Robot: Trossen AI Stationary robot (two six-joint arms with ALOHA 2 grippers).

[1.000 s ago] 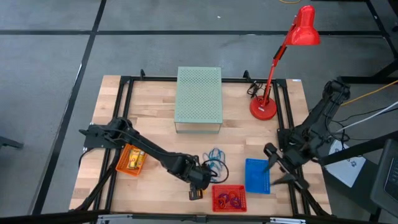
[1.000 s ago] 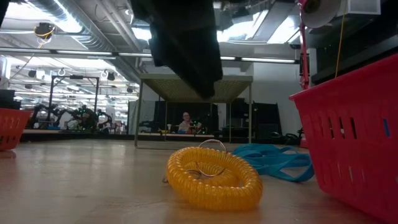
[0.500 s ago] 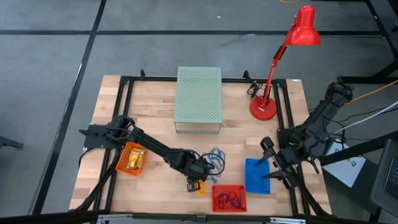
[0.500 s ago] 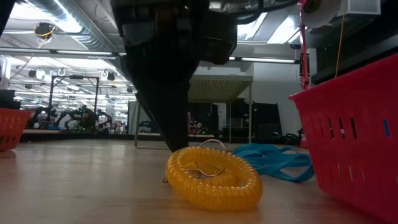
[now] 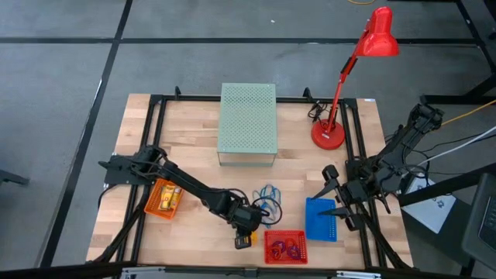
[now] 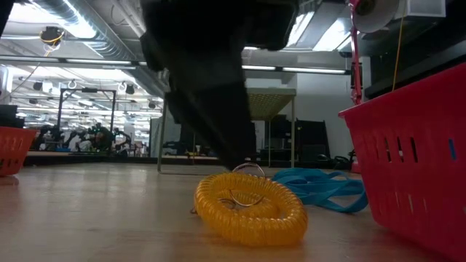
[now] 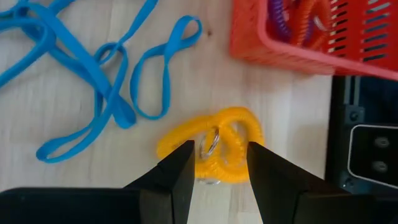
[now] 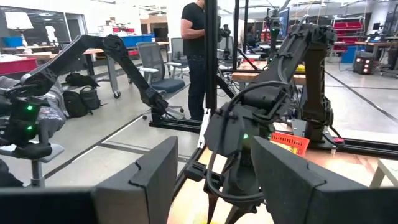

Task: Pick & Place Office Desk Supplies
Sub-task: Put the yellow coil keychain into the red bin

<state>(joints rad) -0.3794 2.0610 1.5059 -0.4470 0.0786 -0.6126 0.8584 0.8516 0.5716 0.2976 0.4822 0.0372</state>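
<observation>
Left tool (image 7: 217, 163) spread over yellow coil (image 7: 214, 152), partly hidden from above, plain at wrist.

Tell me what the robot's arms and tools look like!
Both are dark, nearly black, jointed arms: left arm, right arm. Each ends in a tool with two flat, dark, blunt fingers, the left tool and the right tool. Black cables loop along the joints, and a small green light glows on the left arm.

Grey floor (image 5: 62, 77) with dark seams; office chair (image 8: 155, 65) behind.
</observation>
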